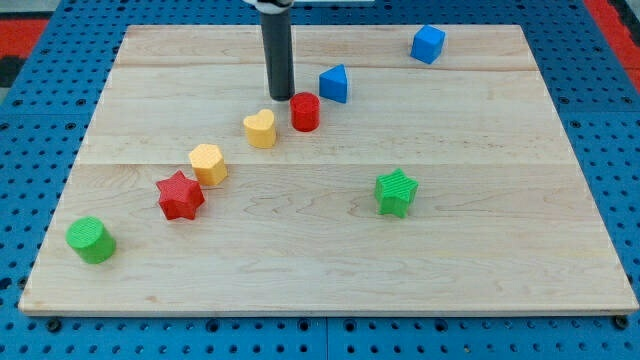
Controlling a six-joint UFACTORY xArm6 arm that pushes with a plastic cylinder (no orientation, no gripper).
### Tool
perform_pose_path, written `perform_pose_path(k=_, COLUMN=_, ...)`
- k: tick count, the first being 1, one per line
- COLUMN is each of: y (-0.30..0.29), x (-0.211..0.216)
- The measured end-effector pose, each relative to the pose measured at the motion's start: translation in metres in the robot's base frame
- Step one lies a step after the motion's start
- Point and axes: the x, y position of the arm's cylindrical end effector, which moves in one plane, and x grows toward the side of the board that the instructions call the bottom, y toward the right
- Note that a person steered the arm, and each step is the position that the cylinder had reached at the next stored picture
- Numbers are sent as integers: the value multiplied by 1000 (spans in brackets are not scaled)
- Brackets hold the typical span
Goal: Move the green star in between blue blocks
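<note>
The green star lies on the wooden board, right of centre and toward the view's bottom. A blue triangular block sits near the top centre. A blue cube sits at the top right. My tip is near the top centre, just left of the red cylinder and the blue triangular block, and just above the yellow heart. The tip is far to the upper left of the green star.
A yellow hexagon-like block and a red star continue a diagonal line toward the lower left. A green cylinder stands near the bottom left corner. A blue pegboard surrounds the board.
</note>
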Motion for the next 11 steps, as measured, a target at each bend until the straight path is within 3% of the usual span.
perform_pose_path(k=1, y=6, x=-26)
perform_pose_path(k=2, y=81, x=-22)
perform_pose_path(k=3, y=155, x=-9)
perform_pose_path(k=4, y=183, x=14)
perform_pose_path(k=5, y=166, x=43)
perform_pose_path(k=7, y=132, x=9)
perform_pose_path(k=8, y=166, x=39)
perform_pose_path(k=9, y=193, x=131)
perform_pose_path(k=10, y=179, x=211)
perform_pose_path(k=11, y=154, x=219)
